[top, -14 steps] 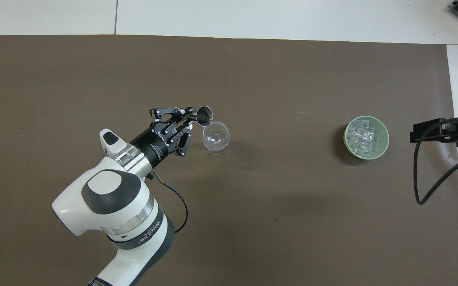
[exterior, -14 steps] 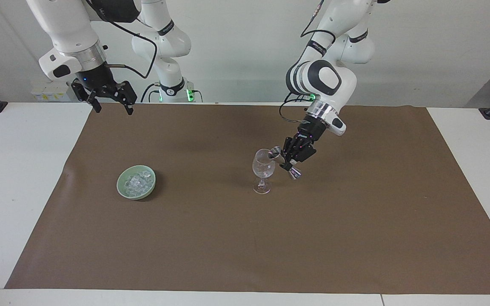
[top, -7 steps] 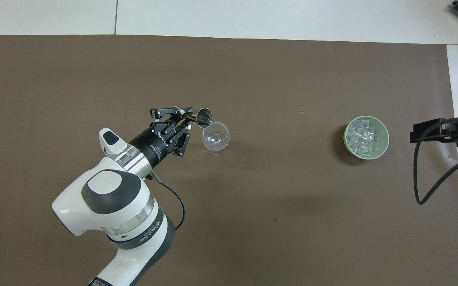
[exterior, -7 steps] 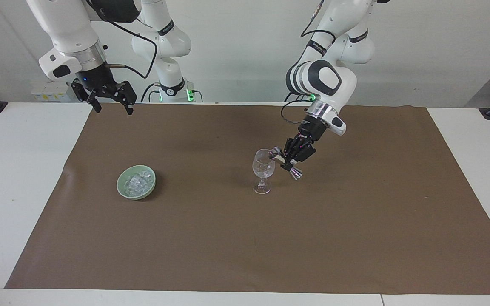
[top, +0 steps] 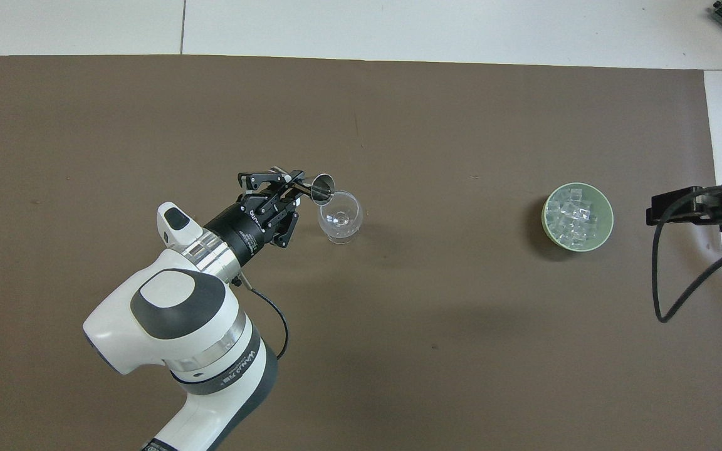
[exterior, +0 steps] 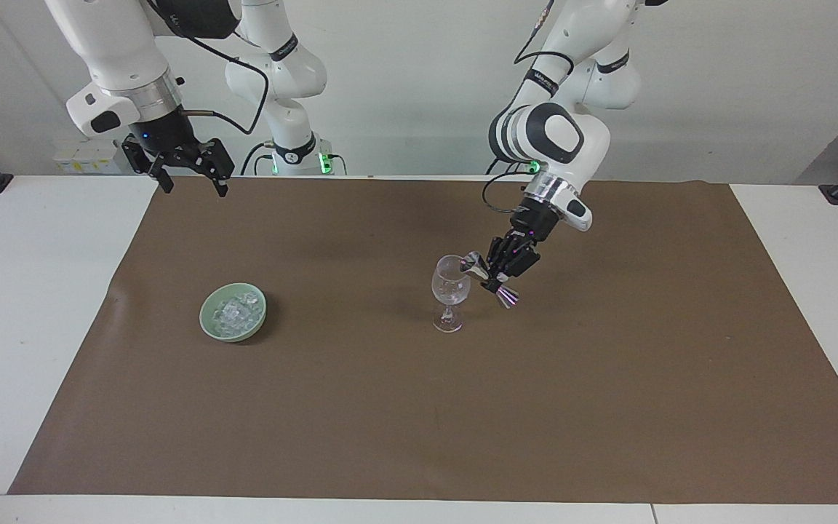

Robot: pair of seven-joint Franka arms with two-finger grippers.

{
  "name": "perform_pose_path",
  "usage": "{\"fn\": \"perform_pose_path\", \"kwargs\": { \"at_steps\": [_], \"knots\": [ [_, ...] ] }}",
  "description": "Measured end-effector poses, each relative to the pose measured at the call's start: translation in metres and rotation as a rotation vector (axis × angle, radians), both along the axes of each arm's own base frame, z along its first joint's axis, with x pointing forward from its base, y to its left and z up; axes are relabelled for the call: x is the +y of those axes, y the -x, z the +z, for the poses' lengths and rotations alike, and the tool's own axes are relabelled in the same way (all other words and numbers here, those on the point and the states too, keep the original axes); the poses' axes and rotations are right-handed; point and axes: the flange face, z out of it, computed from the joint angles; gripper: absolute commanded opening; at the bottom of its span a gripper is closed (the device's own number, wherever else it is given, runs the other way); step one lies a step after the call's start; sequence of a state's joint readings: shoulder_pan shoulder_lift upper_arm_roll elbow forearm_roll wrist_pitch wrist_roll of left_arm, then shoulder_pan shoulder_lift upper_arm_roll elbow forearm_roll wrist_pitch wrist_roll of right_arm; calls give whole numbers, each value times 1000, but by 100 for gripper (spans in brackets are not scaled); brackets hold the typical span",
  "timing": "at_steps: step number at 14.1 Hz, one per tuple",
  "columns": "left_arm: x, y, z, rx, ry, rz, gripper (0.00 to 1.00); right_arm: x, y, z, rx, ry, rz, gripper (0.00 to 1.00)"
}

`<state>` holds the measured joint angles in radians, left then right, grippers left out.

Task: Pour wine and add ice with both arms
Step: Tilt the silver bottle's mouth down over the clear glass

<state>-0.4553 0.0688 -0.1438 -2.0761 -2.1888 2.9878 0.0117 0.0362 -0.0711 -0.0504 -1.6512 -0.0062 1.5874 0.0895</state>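
**Jigger tipped at the glass's rim**

The left gripper pinches a steel jigger, tilted over the stemmed glass. The ice sits in a green bowl toward the right arm's end. The right gripper waits, jaws spread, above the brown mat's edge.

I can make out lettering on the left arm's black wrist band and on the left gripper's body, but neither is legible.

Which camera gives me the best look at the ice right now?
The overhead view: it looks straight into the green bowl, so the ice shows as separate clear chunks. The facing view sees it slantwise, with the bowl's rim partly hiding the pile.
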Motion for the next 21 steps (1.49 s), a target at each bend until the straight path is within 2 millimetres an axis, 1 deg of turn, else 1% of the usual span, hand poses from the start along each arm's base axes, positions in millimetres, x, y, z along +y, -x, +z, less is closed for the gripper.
{"fn": "perform_pose_path", "kwargs": {
  "at_steps": [13, 21],
  "knots": [
    [-6, 4, -2, -49, -80, -48, 0, 0, 0, 0, 0, 0, 0, 100],
    [-4, 0, 6, -81, -128, -55, 0, 0, 0, 0, 0, 0, 0, 100]
  ]
}}
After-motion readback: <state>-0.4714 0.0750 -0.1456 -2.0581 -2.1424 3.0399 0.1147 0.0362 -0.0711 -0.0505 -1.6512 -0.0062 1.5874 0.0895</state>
